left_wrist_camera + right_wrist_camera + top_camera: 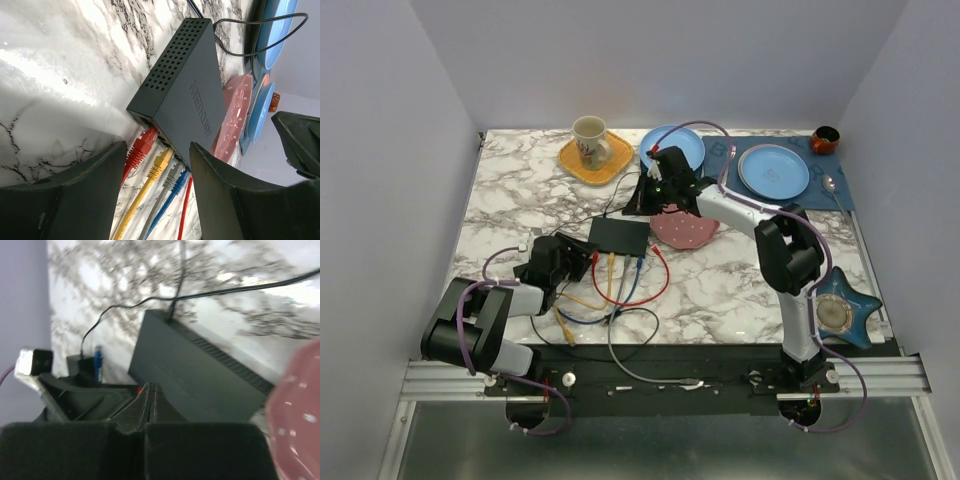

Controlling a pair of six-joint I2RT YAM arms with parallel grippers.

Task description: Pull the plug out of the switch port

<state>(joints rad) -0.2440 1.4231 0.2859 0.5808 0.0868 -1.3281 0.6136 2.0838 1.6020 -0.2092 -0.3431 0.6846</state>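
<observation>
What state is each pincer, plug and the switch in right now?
Left pincer: open, empty.
Right pincer: shut, empty.
Flat matte-black rectangular switch: lying flat, cabled.
Red cable plug: seated in port.
Yellow cable plug: seated in port.
Cream ceramic mug: upright.

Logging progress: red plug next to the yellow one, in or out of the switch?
In. Left wrist view shows the red plug seated in a switch port; left gripper open.

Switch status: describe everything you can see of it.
The switch is a flat matte-black box lying on the marble table, vent holes on one side, embossed lettering on top. Its near-edge ports hold a red plug, yellow plug, grey plug and blue plug; a black cord leaves the far edge.
</observation>
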